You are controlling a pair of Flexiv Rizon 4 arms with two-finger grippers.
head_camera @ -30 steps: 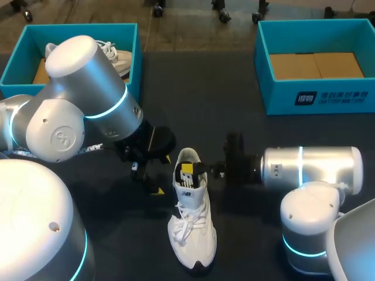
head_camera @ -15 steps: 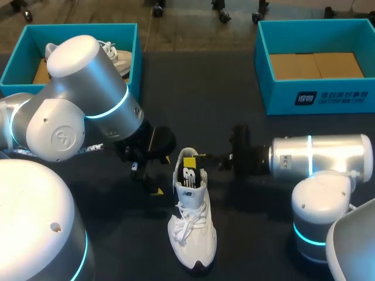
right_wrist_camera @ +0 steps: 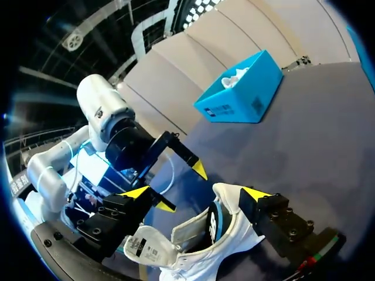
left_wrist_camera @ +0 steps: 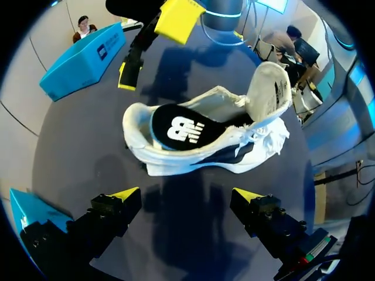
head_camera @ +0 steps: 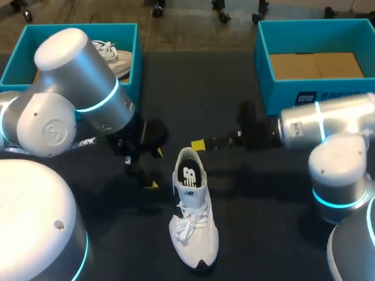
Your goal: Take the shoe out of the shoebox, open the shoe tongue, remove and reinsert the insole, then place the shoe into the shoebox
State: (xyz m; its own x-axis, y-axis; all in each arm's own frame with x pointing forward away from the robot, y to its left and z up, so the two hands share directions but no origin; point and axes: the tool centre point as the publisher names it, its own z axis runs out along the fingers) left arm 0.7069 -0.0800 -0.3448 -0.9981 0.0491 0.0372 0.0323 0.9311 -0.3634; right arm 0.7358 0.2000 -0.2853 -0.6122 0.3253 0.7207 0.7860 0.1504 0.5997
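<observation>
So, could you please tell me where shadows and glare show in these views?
Head view: soft shadows on the table beside the shoe, bright glare on the left arm. Left wrist view: the shoe's shadow falls toward the left gripper, and the table has a sheen. Right wrist view: evenly lit table, no glare.

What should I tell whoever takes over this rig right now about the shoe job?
The left tool is open and empty, beside the shoe at its heel. The right tool is open and empty, off the heel's other side.
The shoe stands on the table, tongue pulled up, insole lying inside.
The left shoebox holds another shoe; the right shoebox shows only its cardboard floor.
Done: shoe out, tongue open. Unclear whether the insole has been out and back.
Left: confirm that, then box the shoe.
</observation>
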